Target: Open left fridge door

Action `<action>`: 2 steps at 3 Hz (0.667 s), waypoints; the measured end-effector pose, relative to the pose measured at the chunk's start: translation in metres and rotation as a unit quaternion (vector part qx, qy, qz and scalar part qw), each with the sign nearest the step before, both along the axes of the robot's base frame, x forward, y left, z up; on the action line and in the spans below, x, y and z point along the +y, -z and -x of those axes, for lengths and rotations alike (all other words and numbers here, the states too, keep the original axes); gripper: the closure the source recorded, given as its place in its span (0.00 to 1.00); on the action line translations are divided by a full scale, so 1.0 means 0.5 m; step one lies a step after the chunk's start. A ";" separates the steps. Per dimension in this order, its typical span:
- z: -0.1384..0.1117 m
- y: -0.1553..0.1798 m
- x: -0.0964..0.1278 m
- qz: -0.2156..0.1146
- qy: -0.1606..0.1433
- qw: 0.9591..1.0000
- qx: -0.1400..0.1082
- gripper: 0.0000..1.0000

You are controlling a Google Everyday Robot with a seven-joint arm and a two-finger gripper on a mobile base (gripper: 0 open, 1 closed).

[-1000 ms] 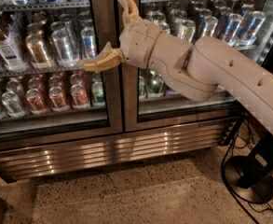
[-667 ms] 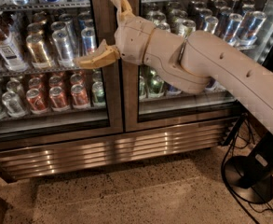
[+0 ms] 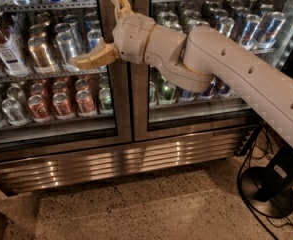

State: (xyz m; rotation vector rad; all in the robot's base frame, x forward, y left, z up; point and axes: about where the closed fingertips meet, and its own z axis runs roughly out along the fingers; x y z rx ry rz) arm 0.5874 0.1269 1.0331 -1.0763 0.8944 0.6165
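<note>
The fridge (image 3: pixel 121 160) fills the view, with a ribbed steel grille along its base. The left fridge door (image 3: pixel 120 104) is a glass pane in a steel frame, and it looks shut against the twin right door (image 3: pixel 196 115). My gripper (image 3: pixel 90 25) is open at the top centre, in front of the left door's right edge. One finger (image 3: pixel 116 0) points up along the frame. The other finger (image 3: pixel 88 59) points left across the glass over the cans. I cannot tell whether a finger touches the door.
Wire shelves hold bottles (image 3: pixel 3 46) and several cans (image 3: pixel 61 103) behind the left glass. A black stand base (image 3: pixel 267 190) with cables (image 3: pixel 248 149) sits on the speckled floor at lower right. My pale arm (image 3: pixel 246 79) crosses the right door.
The gripper has moved a little left from the seam between the doors. Its fingers stay spread. The door has not moved.
</note>
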 end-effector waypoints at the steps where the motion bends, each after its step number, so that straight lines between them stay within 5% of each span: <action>1: 0.024 -0.013 -0.045 -0.008 0.075 0.997 -0.030 0.00; 2: 0.041 -0.057 -0.033 -0.012 0.079 0.995 -0.057 0.00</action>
